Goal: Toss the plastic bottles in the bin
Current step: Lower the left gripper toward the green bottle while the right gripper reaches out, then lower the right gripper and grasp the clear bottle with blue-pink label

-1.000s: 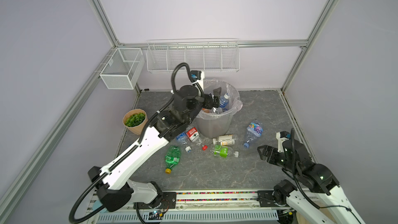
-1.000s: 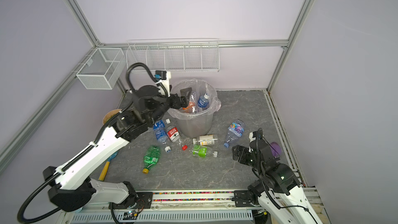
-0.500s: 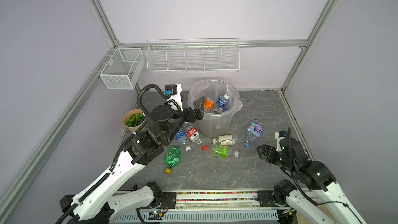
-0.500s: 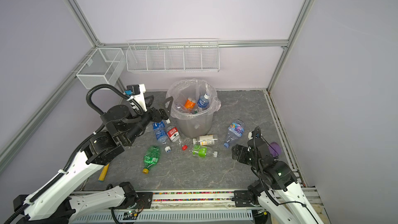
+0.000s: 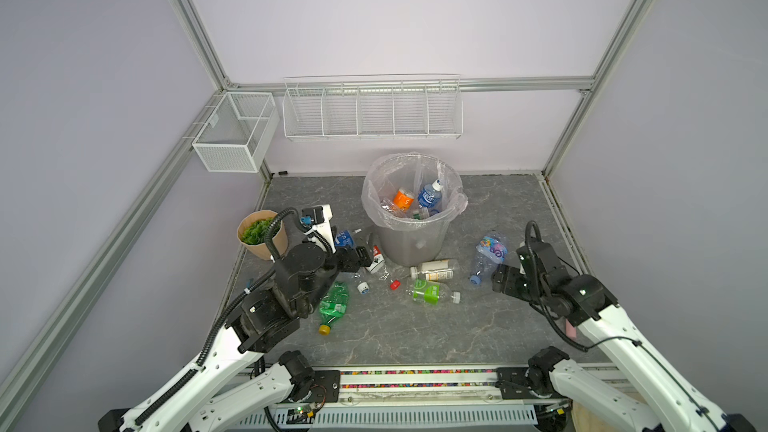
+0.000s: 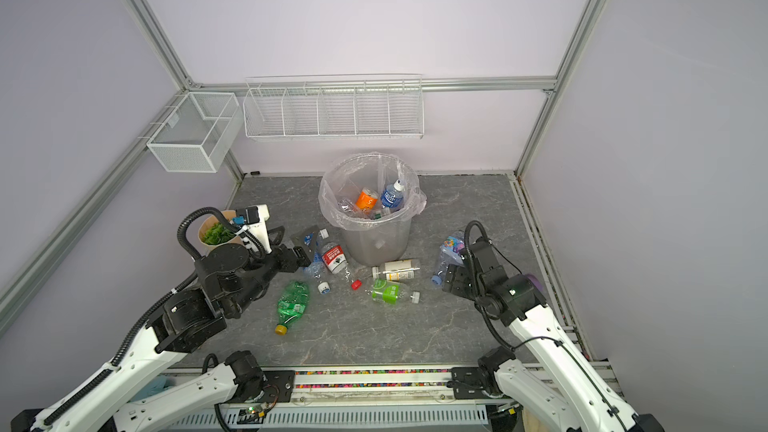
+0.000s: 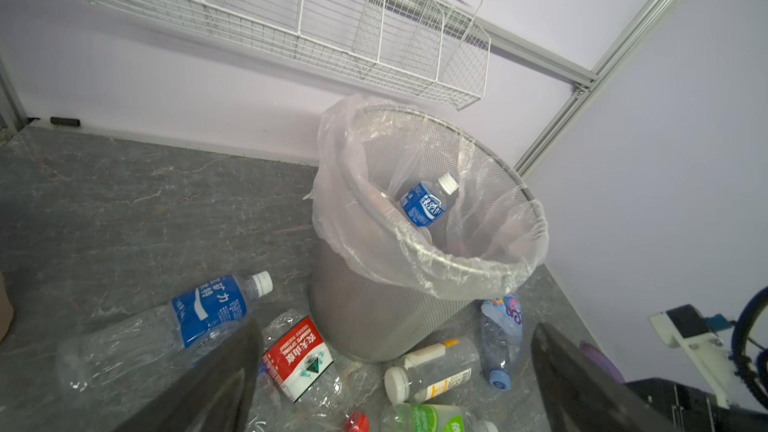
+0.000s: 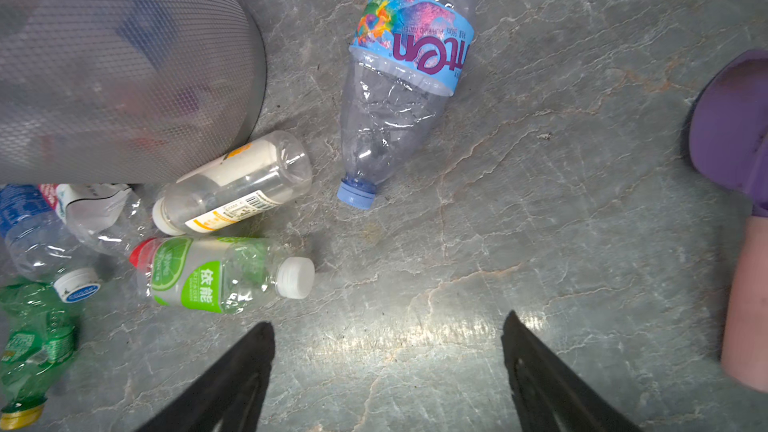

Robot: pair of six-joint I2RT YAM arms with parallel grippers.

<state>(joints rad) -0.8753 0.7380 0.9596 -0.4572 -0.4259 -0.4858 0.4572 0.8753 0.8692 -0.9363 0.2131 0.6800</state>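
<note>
The bin (image 5: 411, 243) (image 6: 376, 245) (image 7: 374, 317) stands mid-floor and holds an orange-label bottle (image 5: 403, 198) and a blue-label one (image 5: 430, 195). Several plastic bottles lie on the floor around its base: blue-label (image 7: 208, 305), red-label (image 7: 297, 357), white-label (image 8: 232, 184), green-label (image 8: 208, 276), a crushed green one (image 5: 334, 303) and a colourful-label one (image 8: 399, 76). My left gripper (image 6: 293, 238) (image 7: 397, 328) is open and empty, low beside the blue- and red-label bottles. My right gripper (image 5: 505, 280) (image 8: 387, 321) is open over bare floor, just short of the colourful bottle's cap.
A tan pot of leaves (image 5: 259, 236) stands left of my left arm. Two white wire baskets (image 5: 372, 112) (image 5: 235, 132) hang on the walls. Red and white (image 5: 363, 286) caps sit on some of the bottles. A purple object (image 8: 731, 126) sits by the right wall.
My left arm has pulled back from over the bin's rim and dropped low to the floor left of it. The orange-label bottle now shows in the bin. The right arm moved forward, toward the colourful bottle.
</note>
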